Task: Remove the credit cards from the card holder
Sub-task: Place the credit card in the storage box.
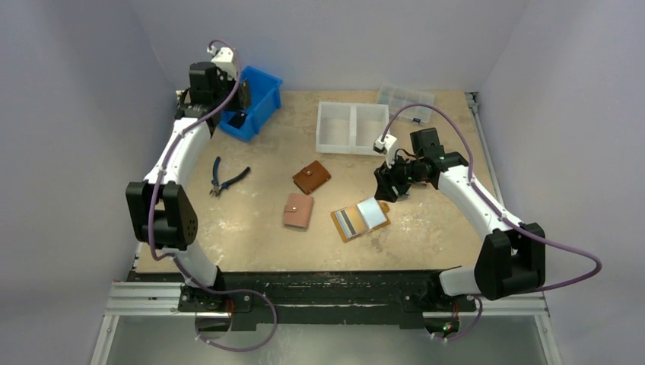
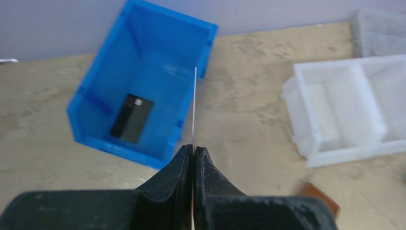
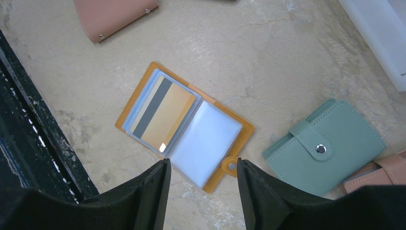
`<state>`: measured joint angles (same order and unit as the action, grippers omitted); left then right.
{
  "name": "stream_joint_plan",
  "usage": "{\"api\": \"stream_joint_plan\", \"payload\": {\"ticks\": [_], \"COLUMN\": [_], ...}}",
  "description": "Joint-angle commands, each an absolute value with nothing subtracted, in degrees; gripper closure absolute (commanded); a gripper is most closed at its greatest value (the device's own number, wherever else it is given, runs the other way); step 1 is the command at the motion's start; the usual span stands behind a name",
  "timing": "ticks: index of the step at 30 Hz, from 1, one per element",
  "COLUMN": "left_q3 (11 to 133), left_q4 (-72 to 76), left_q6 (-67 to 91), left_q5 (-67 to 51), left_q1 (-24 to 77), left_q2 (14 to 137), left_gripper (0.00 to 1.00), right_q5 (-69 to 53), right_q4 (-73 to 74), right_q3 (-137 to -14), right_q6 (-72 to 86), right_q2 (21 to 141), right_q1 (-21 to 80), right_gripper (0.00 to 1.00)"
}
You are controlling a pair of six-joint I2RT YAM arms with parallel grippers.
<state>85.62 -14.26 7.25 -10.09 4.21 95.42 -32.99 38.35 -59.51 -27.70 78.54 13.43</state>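
The card holder lies open on the table, mustard-orange with clear sleeves. One credit card, gold with a dark stripe, sits in its left sleeve; the right sleeve looks bare. My right gripper hovers open well above the holder's snap-tab edge, with nothing between its fingers. My left gripper is shut on a thin credit card seen edge-on, held over the rim of the blue bin at the back left. A dark card lies inside that bin.
A teal wallet lies right of the holder. A brown wallet and a pink wallet lie to its left. Pliers rest near the left arm. A white two-part tray and a clear box stand at the back.
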Motion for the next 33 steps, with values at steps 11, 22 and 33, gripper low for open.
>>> {"api": "stream_joint_plan", "payload": {"ticks": [11,22,33], "left_q3": [105.6,117.4,122.5], "left_q4": [-17.6,-24.9,-23.5], "left_q6": [-3.5,1.7,6.5], "left_q5": [-19.4,-31.4,-7.3], "left_q1": [-5.3,-7.9,-6.9], "left_q2": [118.5,133.4,123.1], "left_gripper": [1.0,0.93,0.65], "right_q5": [-35.7,-36.2,-36.2], "right_q4": [38.7,38.8,38.6], "right_q3": [-59.0,-58.9,-58.6], "right_q6": [-29.5,-29.5,-29.5], "right_q2": [77.2,77.9,78.5], "right_q1": [13.4,13.4,13.4], "right_gripper": [0.42,0.43,0.43]}}
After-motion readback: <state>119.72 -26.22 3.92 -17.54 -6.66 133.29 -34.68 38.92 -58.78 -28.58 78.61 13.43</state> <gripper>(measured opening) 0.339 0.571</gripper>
